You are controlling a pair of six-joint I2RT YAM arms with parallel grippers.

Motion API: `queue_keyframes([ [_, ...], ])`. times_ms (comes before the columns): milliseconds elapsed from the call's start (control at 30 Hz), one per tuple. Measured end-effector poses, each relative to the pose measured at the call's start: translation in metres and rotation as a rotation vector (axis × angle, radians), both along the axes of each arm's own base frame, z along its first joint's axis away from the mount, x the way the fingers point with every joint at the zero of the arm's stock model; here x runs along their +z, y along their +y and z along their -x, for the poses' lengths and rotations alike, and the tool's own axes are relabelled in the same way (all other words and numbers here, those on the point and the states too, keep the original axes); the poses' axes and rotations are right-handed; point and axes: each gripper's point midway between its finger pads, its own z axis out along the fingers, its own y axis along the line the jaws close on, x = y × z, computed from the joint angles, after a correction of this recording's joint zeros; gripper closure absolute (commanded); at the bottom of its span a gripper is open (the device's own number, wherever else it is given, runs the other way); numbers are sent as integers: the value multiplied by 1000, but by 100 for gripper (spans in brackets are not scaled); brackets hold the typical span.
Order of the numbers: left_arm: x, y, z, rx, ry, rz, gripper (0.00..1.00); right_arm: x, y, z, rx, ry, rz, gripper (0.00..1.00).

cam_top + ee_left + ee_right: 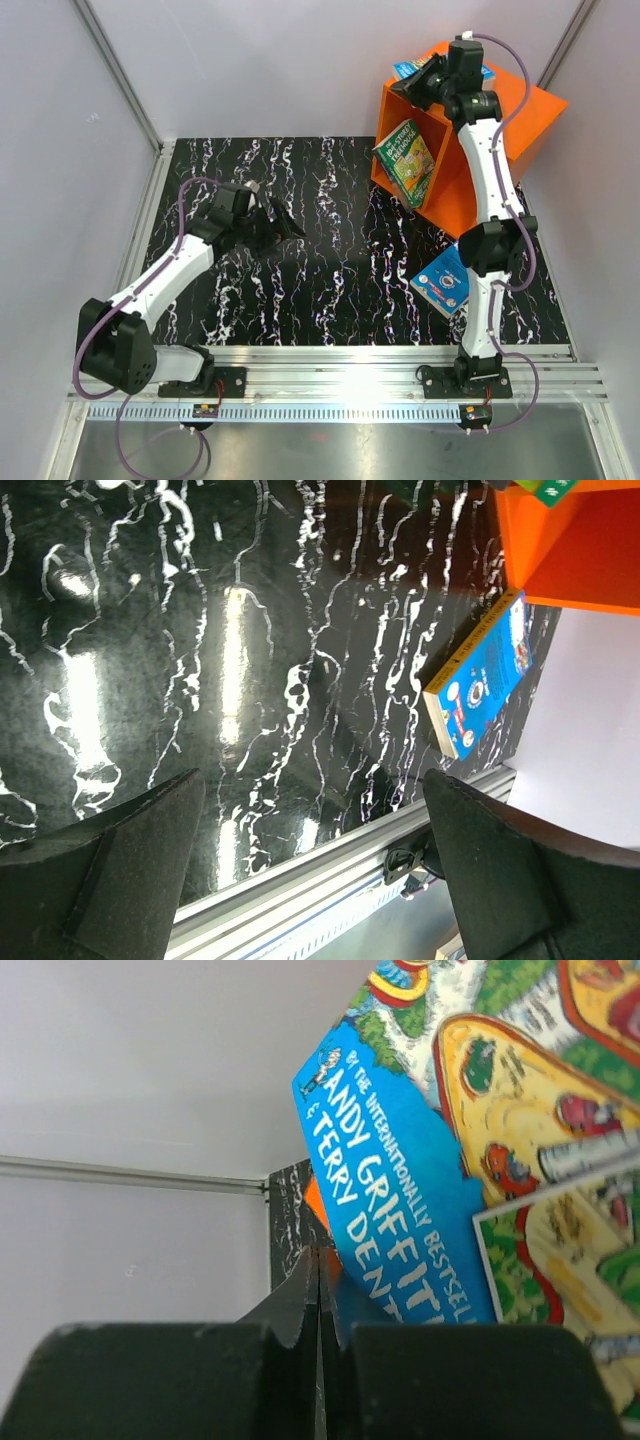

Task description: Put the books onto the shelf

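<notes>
Pressed flat against each other at the bottom of the right wrist view, the fingers (288, 1312) of the right gripper (320, 1260) leave no gap and clamp nothing. Just beyond their tips, filling the upper right of that frame, is the tilted cover of a bright blue book (400, 1210) with cartoon art. Whether it touches the tips cannot be told.

Seen from above, the right arm (490, 170) stands almost straight, running from its base at the lower right up to the orange shelf (530, 110) in the upper right corner. Its wrist turns toward the left over the shelf's upper edge, where the blue book peeks out on either side of it. Which compartment that book is in cannot be told. A green book showing cartoon art leans inside the compartment on the left of the frame. A second blue book with a round emblem (440, 282) lies flat on the black marbled table (300, 290) at the lower right, just beside the arm's lower link and partly hidden by it, right next to the shelf's opening.

At the lower left, the left arm (165, 275) is folded, its elbow low near its base and its forearm slanting up and right over the table's left half. The left gripper (314, 775) hangs above bare tabletop with its fingers spread wide and nothing between them.
</notes>
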Motion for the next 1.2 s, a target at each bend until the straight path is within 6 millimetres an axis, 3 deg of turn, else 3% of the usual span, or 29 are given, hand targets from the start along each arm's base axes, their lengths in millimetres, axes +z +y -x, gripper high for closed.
queue_keyframes([
  [233, -5, 0, -3, 3, 7, -1, 6, -4, -57, 18, -79, 53, 36, 99],
  [367, -14, -1, -5, 1, 32, -7, 6, -4, -77, 21, -101, 61, 42, 99],
  [500, -18, -2, -6, -1, 44, -8, 6, -3, -73, 23, -57, 54, 27, 98],
  [667, -17, -3, -7, -2, 42, -7, 6, -3, -51, 33, 67, 38, -17, 94],
  [800, -13, -5, -11, -2, 35, -4, 6, -10, -30, 54, 151, 69, -30, 82],
  [900, -8, -7, -17, -5, 24, -2, 6, -11, -19, 72, 195, 88, -27, 59],
  [933, -5, -8, -20, -5, 18, 0, 6, -9, -17, 78, 201, 89, -22, 43],
  [1067, 9, -17, -31, -21, -17, 10, 6, 13, -22, 115, 199, 53, 25, 16],
  [1200, 20, -41, -36, -86, -45, 15, 3, 46, -39, 175, 142, -17, 96, 4],
])
